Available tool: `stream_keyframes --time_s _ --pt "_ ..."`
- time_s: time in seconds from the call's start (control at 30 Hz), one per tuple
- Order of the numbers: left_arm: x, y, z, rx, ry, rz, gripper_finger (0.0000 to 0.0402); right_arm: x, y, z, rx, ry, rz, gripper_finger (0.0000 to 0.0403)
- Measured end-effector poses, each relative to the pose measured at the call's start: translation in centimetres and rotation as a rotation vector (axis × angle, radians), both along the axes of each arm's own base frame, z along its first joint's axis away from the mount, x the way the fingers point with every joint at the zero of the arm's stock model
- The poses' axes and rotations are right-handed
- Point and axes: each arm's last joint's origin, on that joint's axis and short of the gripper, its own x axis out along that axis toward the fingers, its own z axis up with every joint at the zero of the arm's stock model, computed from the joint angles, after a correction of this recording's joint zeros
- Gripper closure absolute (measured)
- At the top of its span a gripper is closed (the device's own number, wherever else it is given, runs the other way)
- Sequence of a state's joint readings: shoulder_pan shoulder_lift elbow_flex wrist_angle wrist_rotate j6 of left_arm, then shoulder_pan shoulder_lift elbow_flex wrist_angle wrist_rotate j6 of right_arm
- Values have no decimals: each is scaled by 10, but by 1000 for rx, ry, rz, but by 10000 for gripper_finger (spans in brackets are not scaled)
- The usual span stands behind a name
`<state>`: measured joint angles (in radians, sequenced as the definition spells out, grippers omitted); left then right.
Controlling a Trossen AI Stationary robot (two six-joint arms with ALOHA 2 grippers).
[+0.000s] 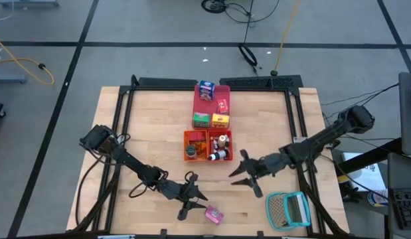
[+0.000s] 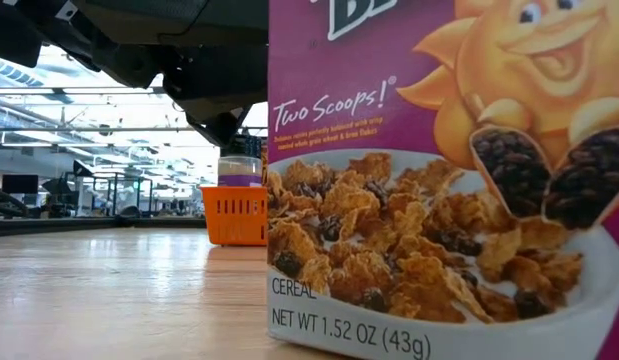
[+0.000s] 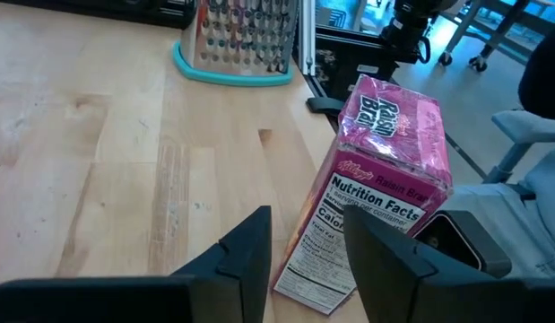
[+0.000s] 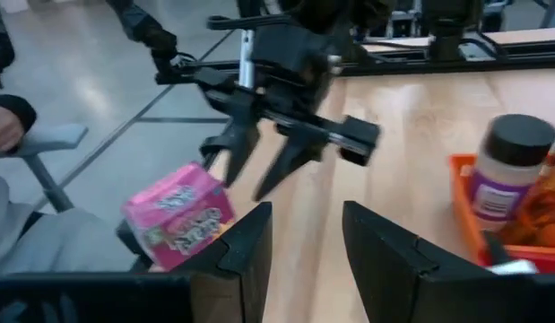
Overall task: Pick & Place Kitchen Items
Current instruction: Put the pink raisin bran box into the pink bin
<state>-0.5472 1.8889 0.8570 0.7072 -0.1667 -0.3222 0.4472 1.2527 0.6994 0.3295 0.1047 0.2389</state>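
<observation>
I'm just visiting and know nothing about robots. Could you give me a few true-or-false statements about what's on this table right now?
1. The pink cereal box stands upright near the table's front edge. True.
2. The left hand is gripping the box. False: its fingers are open, apart from it.
3. The teal basket sits inside the orange tray. False: it lies by the table's corner.
4. The right hand holds nothing. True.

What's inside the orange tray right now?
The orange tray holds small bottles and jars, including a dark-lidded, purple-labelled jar, and small packets. Anything beneath them is covered; the low view shows only the tray's wall and the top of a jar.
</observation>
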Motion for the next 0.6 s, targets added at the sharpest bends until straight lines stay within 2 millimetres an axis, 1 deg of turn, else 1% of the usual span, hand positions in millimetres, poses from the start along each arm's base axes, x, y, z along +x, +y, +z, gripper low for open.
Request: stream_keyframes --time_s 0.2,0.33,0.5,0.6 --pt "0 0 0 2 -1 4 261 7 27 -13 36 -2 61 271" --pt "0 0 0 7 -4 16 261 15 42 -23 32 44 85 271" --pt "0 0 0 3 -3 17 261 25 68 -25 18 48 139 271" --pt "0 1 0 4 -1 17 261 24 80 -26 -6 63 143 271"
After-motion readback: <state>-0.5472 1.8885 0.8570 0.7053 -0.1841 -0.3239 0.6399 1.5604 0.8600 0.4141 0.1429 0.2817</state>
